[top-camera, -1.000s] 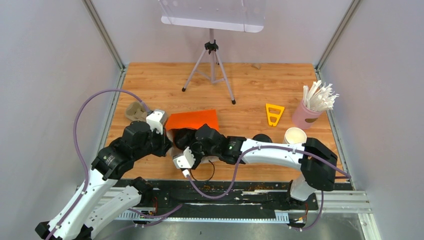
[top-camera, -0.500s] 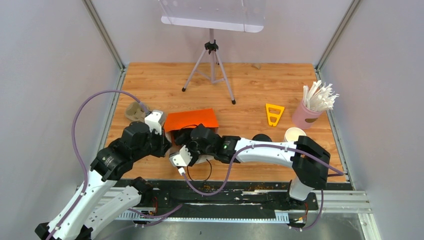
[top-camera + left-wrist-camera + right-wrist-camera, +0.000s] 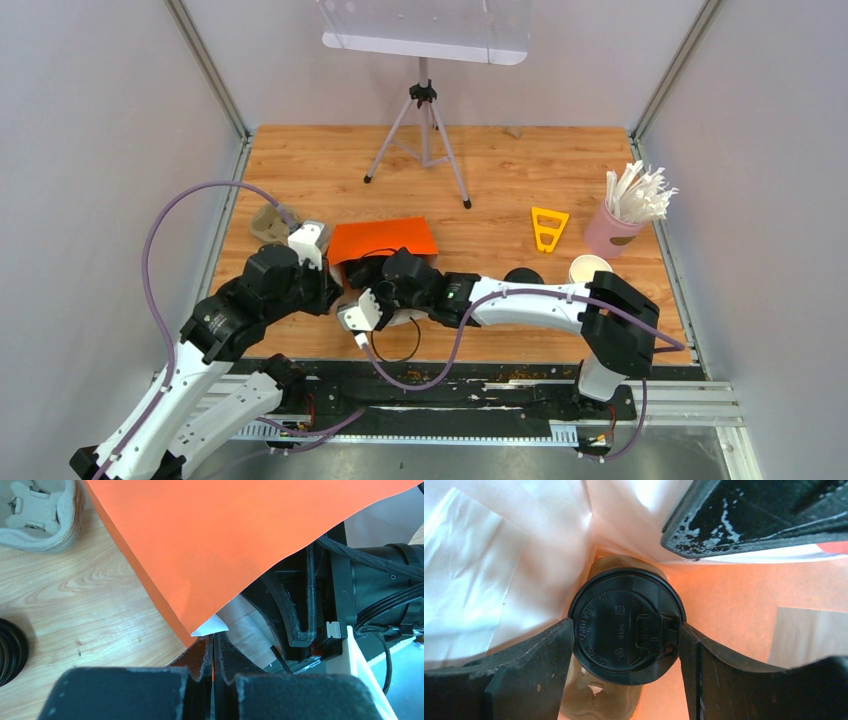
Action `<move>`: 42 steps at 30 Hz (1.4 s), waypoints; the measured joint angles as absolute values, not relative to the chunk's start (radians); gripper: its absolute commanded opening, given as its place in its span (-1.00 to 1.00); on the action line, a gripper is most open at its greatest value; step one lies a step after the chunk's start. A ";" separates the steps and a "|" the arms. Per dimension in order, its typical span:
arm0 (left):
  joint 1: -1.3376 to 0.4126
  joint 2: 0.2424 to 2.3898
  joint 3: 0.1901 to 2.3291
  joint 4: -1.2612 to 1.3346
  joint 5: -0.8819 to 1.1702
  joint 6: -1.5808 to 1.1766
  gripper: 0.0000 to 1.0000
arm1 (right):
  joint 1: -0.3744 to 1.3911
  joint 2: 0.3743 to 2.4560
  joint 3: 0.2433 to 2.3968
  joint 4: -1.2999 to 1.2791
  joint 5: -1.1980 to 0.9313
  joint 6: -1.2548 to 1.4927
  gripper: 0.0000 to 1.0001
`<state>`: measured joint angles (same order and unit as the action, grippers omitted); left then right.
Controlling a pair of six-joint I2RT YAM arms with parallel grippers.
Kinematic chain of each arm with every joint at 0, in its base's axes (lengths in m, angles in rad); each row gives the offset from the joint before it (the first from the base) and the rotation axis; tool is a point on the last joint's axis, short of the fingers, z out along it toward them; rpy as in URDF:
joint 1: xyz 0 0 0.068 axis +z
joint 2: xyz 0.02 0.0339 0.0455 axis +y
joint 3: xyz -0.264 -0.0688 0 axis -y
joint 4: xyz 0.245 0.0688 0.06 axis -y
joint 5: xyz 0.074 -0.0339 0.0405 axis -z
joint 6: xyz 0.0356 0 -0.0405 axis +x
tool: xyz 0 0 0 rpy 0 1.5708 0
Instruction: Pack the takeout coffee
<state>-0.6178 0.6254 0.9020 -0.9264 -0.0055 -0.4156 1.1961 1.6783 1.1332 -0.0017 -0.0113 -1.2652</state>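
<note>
In the right wrist view my right gripper [image 3: 625, 631] is shut on a takeout coffee cup [image 3: 624, 622], its fingers [image 3: 524, 672] pressing both sides of the black lid, deep inside the orange paper bag [image 3: 734, 592]. In the top view the bag [image 3: 383, 239] lies on the table with its mouth toward me. That cup is hidden there behind the right gripper [image 3: 378, 278]. My left gripper [image 3: 213, 641] is shut on the bag's [image 3: 225, 540] upper mouth edge, holding it open. In the top view the left gripper [image 3: 335, 285] is at the bag's left corner.
An open white cup [image 3: 590, 270] and a round black lid [image 3: 523, 276] stand just behind the right arm. A pink cup of straws [image 3: 614, 228], a yellow holder [image 3: 548, 228] and a tripod [image 3: 423, 140] stand further back. The pulp tray [image 3: 270, 222] lies left of the bag.
The right arm has pushed left and further into the bag's mouth with the cup. The left gripper keeps its hold on the bag edge.
</note>
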 measured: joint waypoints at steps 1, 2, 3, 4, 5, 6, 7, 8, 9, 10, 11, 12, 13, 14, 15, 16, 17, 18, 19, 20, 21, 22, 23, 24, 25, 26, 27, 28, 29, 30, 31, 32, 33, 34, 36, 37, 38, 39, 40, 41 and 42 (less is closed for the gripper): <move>-0.618 0.625 0.901 -0.926 -0.006 -0.418 -1.00 | 1.196 1.678 1.129 0.010 -0.012 -1.262 0.41; -0.618 0.625 0.900 -0.926 -0.006 -0.420 -1.00 | 1.196 1.678 1.125 0.020 -0.012 -1.260 0.41; -0.618 0.625 0.899 -0.926 -0.005 -0.422 -1.00 | 1.196 1.678 1.124 0.024 -0.012 -1.258 0.41; -0.618 0.625 0.897 -0.927 -0.005 -0.425 -1.00 | 1.196 1.678 1.123 0.030 -0.014 -1.256 0.41; -0.618 0.625 0.896 -0.927 -0.005 -0.427 -1.00 | 1.196 1.678 1.122 0.036 -0.017 -1.252 0.41; -0.618 0.624 0.896 -0.927 -0.004 -0.430 -1.00 | 1.196 1.678 1.122 0.040 -0.020 -1.248 0.41; -0.618 0.624 0.896 -0.928 -0.004 -0.433 -1.00 | 1.196 1.678 1.122 0.041 -0.023 -1.243 0.41; -0.618 0.624 0.896 -0.928 -0.004 -0.436 -1.00 | 1.196 1.678 1.122 0.042 -0.026 -1.238 0.41; -0.618 0.623 0.896 -0.927 -0.004 -0.440 -1.00 | 1.196 1.678 1.122 0.042 -0.028 -1.233 0.41; -0.618 0.623 0.896 -0.927 -0.004 -0.442 -1.00 | 1.196 1.678 1.122 0.042 -0.031 -1.227 0.41; -0.618 0.623 0.896 -0.928 -0.004 -0.443 -1.00 | 1.196 1.678 1.123 0.040 -0.035 -1.223 0.41; -0.618 0.623 0.896 -0.927 -0.004 -0.445 -1.00 | 1.196 1.678 1.125 0.036 -0.036 -1.220 0.41; -0.618 0.623 0.896 -0.928 -0.005 -0.445 -1.00 | 1.196 1.678 1.132 0.021 -0.036 -1.215 0.40; -0.618 0.623 0.896 -0.928 -0.005 -0.447 -1.00 | 1.196 1.678 1.141 0.001 -0.036 -1.212 0.40; -0.618 0.623 0.896 -0.930 -0.005 -0.448 -1.00 | 1.196 1.678 1.151 -0.015 -0.036 -1.208 0.40; -0.618 0.623 0.896 -0.933 -0.006 -0.450 -1.00 | 1.196 1.678 1.158 -0.026 -0.036 -1.204 0.40; -0.618 0.623 0.896 -0.935 -0.006 -0.453 -1.00 | 1.196 1.678 1.161 -0.033 -0.036 -1.199 0.40; -0.618 0.623 0.896 -0.937 -0.006 -0.459 -1.00 | 1.196 1.675 1.162 -0.041 -0.036 -1.194 0.41; -0.618 0.623 0.896 -0.939 -0.009 -0.464 -1.00 | 1.197 1.672 1.162 -0.051 -0.036 -1.191 0.41; -0.618 0.623 0.899 -0.945 -0.014 -0.471 -1.00 | 1.198 1.668 1.162 -0.064 -0.036 -1.187 0.41; -0.618 0.624 0.901 -0.950 -0.019 -0.477 -1.00 | 1.199 1.664 1.162 -0.071 -0.035 -1.186 0.41; -0.618 0.623 0.905 -0.957 -0.026 -0.485 -1.00 | 1.202 1.659 1.162 -0.080 -0.035 -1.181 0.41; -0.618 0.623 0.911 -0.963 -0.031 -0.492 -1.00 | 1.208 1.654 1.163 -0.093 -0.033 -1.175 0.41; -0.618 0.622 0.918 -0.971 -0.035 -0.500 -1.00 | 1.214 1.648 1.164 -0.108 -0.031 -1.169 0.41; -0.618 0.622 0.919 -0.972 -0.035 -0.501 -1.00 | 1.222 1.644 1.166 -0.122 -0.025 -1.159 0.41; -0.618 0.620 0.922 -0.974 -0.036 -0.506 -1.00 | 1.230 1.642 1.171 -0.132 -0.018 -1.147 0.41; -0.618 0.620 0.924 -0.978 -0.036 -0.509 -1.00 | 1.237 1.642 1.175 -0.139 -0.007 -1.133 0.41; -0.618 0.618 0.925 -0.981 -0.036 -0.513 -1.00 | 1.243 1.642 1.179 -0.141 0.003 -1.120 0.41; -0.618 0.617 0.925 -0.986 -0.036 -0.516 -1.00 | 1.246 1.642 1.180 -0.141 0.011 -1.110 0.41; -0.618 0.616 0.925 -0.991 -0.036 -0.517 -1.00 | 1.249 1.642 1.181 -0.138 0.019 -1.100 0.41; -0.618 0.616 0.925 -0.994 -0.036 -0.519 -1.00 | 1.250 1.643 1.181 -0.136 0.024 -1.095 0.41; -0.618 0.616 0.925 -0.997 -0.036 -0.519 -1.00 | 1.251 1.644 1.181 -0.134 0.028 -1.090 0.41; -0.618 0.615 0.925 -0.999 -0.035 -0.519 -1.00 | 1.251 1.648 1.181 -0.127 0.031 -1.086 0.40; -0.618 0.614 0.925 -1.000 -0.035 -0.519 -1.00 | 1.251 1.654 1.183 -0.118 0.034 -1.084 0.40; -0.618 0.614 0.925 -1.000 -0.035 -0.519 -1.00 | 1.251 1.671 1.190 -0.102 0.037 -1.082 0.40; -0.617 0.614 0.925 -1.006 -0.039 -0.517 -1.00 | 1.251 1.679 1.191 -0.093 0.036 -1.081 0.40; -0.615 0.614 0.925 -1.011 -0.043 -0.517 -1.00 | 1.251 1.685 1.191 -0.084 0.036 -1.081 0.40; -0.613 0.614 0.925 -1.014 -0.044 -0.517 -1.00 | 1.250 1.688 1.191 -0.078 0.035 -1.082 0.40; -0.612 0.615 0.925 -1.015 -0.047 -0.517 -1.00 | 1.249 1.690 1.191 -0.072 0.036 -1.082 0.40; -0.612 0.616 0.925 -1.015 -0.051 -0.517 -1.00 | 1.249 1.693 1.191 -0.062 0.036 -1.083 0.40; -0.612 0.616 0.925 -1.016 -0.056 -0.516 -1.00 | 1.247 1.696 1.190 -0.051 0.036 -1.085 0.40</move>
